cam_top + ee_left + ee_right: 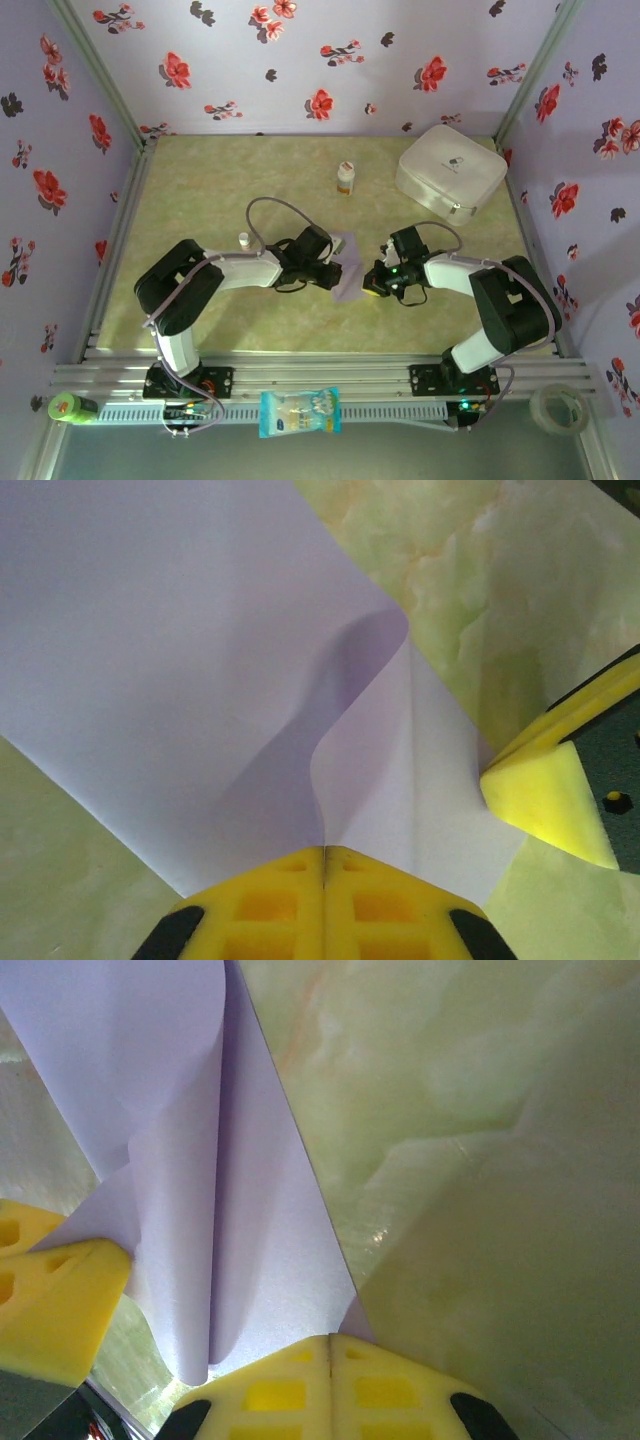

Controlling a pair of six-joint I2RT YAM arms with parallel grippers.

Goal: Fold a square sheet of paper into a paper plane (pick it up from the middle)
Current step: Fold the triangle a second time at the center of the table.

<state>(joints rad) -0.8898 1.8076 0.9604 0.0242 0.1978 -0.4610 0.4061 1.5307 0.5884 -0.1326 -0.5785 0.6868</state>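
Both left jaws and right jaws pinch together on the square sheet of paper.

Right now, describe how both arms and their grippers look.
The left arm and right arm have black joint housings joined by white links, with grey cables looping alongside. The left gripper and right gripper carry bright yellow fingers with square recesses moulded in, on black mounts.

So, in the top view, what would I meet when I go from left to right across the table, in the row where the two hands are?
small white object → left hand → square sheet of paper → right hand
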